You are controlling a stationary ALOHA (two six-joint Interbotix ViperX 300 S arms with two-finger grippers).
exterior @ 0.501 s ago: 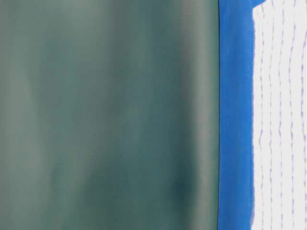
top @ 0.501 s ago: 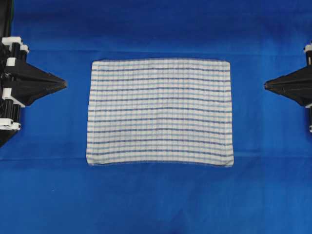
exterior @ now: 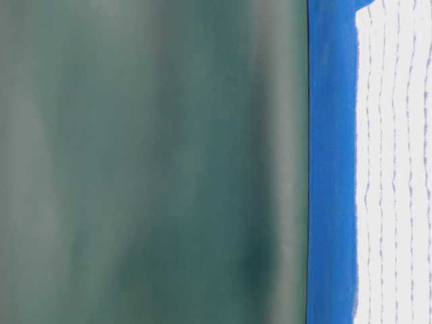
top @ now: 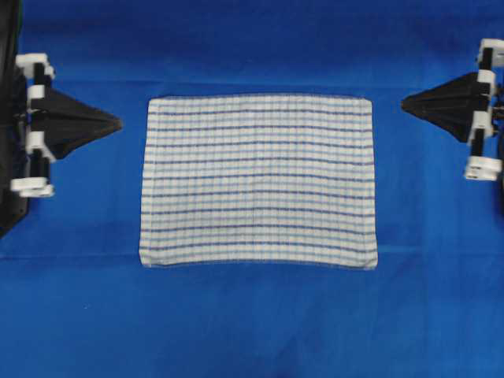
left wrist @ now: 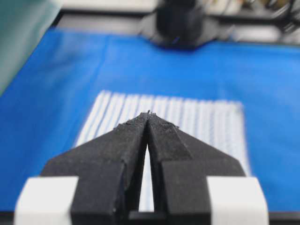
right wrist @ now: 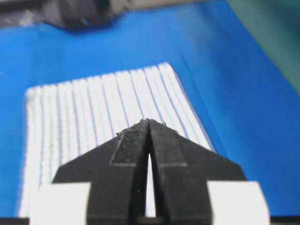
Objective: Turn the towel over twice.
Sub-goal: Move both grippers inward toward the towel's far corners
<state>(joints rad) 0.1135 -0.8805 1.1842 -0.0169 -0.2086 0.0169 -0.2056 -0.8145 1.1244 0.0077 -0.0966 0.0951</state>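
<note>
The towel (top: 258, 181), white with thin dark-blue and light-blue stripes, lies flat and spread out in the middle of the blue sheet; its edge also runs along the table in the table-level view (exterior: 395, 169). My left gripper (top: 118, 123) is shut, tips together, a short way off the towel's left edge near the far corner. My right gripper (top: 405, 102) is shut too, just off the towel's far right corner. From the left wrist the shut tips (left wrist: 148, 113) point across the towel (left wrist: 197, 122). From the right wrist the shut tips (right wrist: 148, 121) hover before the towel (right wrist: 93, 108). Nothing is held.
A plain blue sheet (top: 260, 323) covers the whole table. A dull green backdrop (exterior: 148, 162) stands behind the table. The opposite arm's dark base (left wrist: 180, 23) sits at the far end in the left wrist view.
Both grippers have moved toward the towel and toward the table's far side; the right one shifted most. The towel has not moved.
</note>
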